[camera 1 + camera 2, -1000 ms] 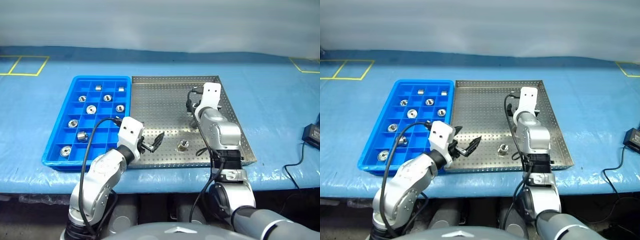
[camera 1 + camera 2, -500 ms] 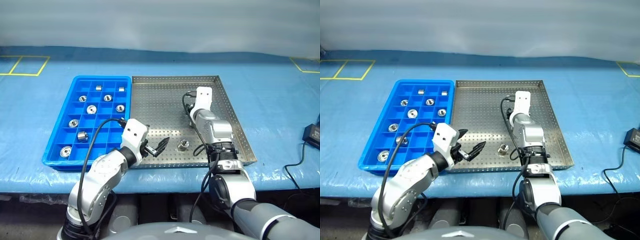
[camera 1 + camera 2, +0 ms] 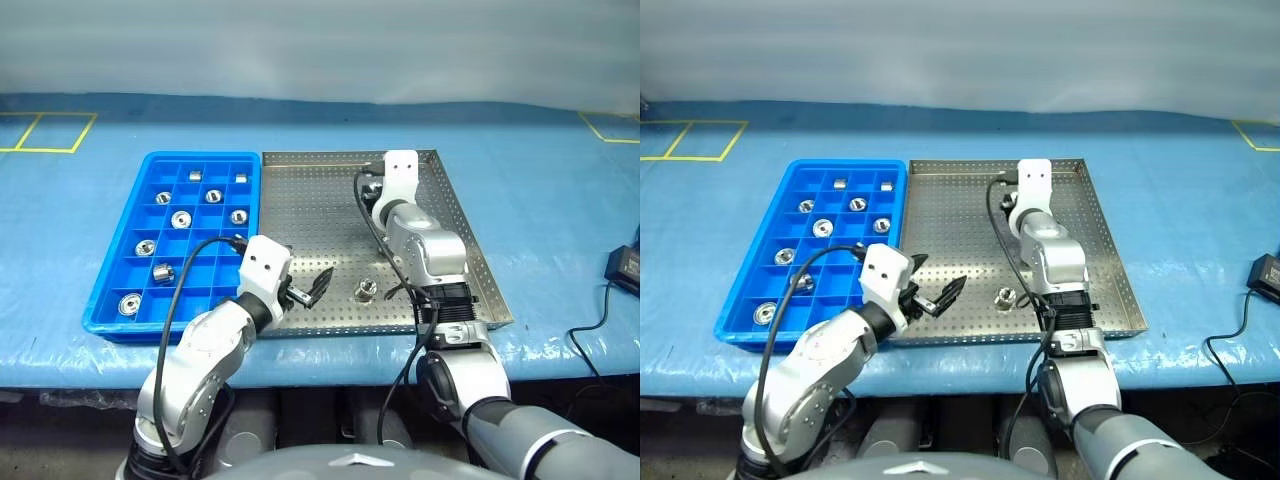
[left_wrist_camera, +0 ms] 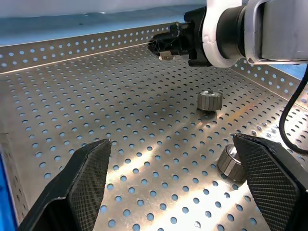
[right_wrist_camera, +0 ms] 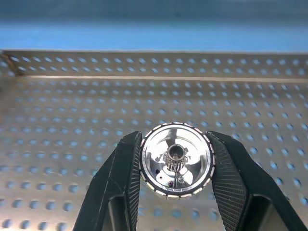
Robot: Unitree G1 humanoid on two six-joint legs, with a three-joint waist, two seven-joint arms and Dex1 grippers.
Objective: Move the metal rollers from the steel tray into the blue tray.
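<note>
In the head views, the right gripper [image 3: 1012, 208] hangs above the middle of the steel tray [image 3: 960, 215], closed on a roller; the blue tray [image 3: 752, 290] lies well off to its left, past the steel tray's rim, with several rollers already in its compartments. The left gripper [image 3: 308, 290] sits low over the steel tray's near edge, fingers spread and empty, with one loose roller [image 3: 366, 290] just to its right. From the left wrist view, two rollers lie on the perforated floor ahead of the wide-open fingers, one [image 4: 210, 100] further on and another [image 4: 229, 162] right beside the right-hand fingertip [image 4: 269, 178]; a careless sweep of that hand could knock it rolling. In the right wrist view, the held roller [image 5: 176, 160] is pinched by its round rim between the two pads, its hollow face toward the camera. That hold looks thin: a curved, shiny rim could slip or twist out during the carry leftward, dropping the piece onto the steel tray or into a compartment already taken.
</note>
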